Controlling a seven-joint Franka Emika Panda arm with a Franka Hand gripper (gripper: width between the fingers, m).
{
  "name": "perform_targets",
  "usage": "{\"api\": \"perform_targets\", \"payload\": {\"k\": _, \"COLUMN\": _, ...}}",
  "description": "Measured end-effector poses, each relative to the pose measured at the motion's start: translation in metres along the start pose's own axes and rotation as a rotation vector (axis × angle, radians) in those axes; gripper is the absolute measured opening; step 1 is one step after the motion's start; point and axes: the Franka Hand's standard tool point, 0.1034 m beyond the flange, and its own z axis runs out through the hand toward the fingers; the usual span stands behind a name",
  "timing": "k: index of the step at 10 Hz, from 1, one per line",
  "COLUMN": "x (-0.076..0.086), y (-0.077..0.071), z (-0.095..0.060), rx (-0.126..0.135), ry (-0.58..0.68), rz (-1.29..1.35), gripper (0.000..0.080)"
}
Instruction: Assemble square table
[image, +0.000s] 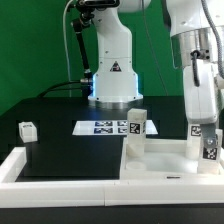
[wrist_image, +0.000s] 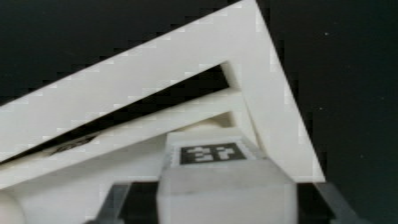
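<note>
The white square tabletop (image: 160, 160) lies at the exterior view's lower right, rim up. One white leg (image: 137, 128) stands upright at its far-left corner. My gripper (image: 202, 124) is over the tabletop's right side, shut on another tagged white leg (image: 210, 147) that it holds upright just above or on the top. In the wrist view that leg (wrist_image: 214, 160) fills the gap between my dark fingers (wrist_image: 134, 203), with the tabletop's rim and corner (wrist_image: 249, 70) below it. A third leg (image: 27, 130) lies alone on the black surface at the left.
The marker board (image: 103, 126) lies flat in front of the robot base (image: 112, 80). A long white bar (image: 35, 165) edges the black surface at the front left. A green backdrop stands behind.
</note>
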Motion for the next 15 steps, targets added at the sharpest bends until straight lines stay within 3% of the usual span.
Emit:
{"api": "perform_targets", "payload": {"k": 1, "x": 0.000, "y": 0.000, "z": 0.000, "rx": -0.001, "ry": 0.000, "rz": -0.006, "gripper": 0.0395}}
{"api": "perform_targets", "payload": {"k": 2, "x": 0.000, "y": 0.000, "z": 0.000, "rx": -0.001, "ry": 0.000, "rz": -0.006, "gripper": 0.0573}}
{"api": "perform_targets", "payload": {"k": 3, "x": 0.000, "y": 0.001, "z": 0.001, "rx": -0.001, "ry": 0.000, "rz": -0.006, "gripper": 0.0573}}
{"api": "perform_targets", "payload": {"k": 4, "x": 0.000, "y": 0.001, "z": 0.001, "rx": -0.001, "ry": 0.000, "rz": -0.006, "gripper": 0.0634}}
{"api": "perform_targets", "payload": {"k": 5, "x": 0.000, "y": 0.000, "z": 0.000, "rx": 0.000, "ry": 0.000, "rz": -0.013, "gripper": 0.0645}}
{"api": "perform_targets", "payload": {"k": 7, "x": 0.013, "y": -0.018, "z": -0.030, "rx": 0.050, "ry": -0.022, "rz": -0.074, "gripper": 0.0649}}
{"api": "perform_targets", "payload": {"k": 8, "x": 0.016, "y": -0.022, "z": -0.034, "rx": 0.057, "ry": -0.022, "rz": -0.072, "gripper": 0.0649}}
{"api": "perform_targets", "payload": {"k": 15, "x": 0.017, "y": -0.020, "z": -0.030, "rx": 0.052, "ry": -0.018, "rz": -0.083, "gripper": 0.0649}}
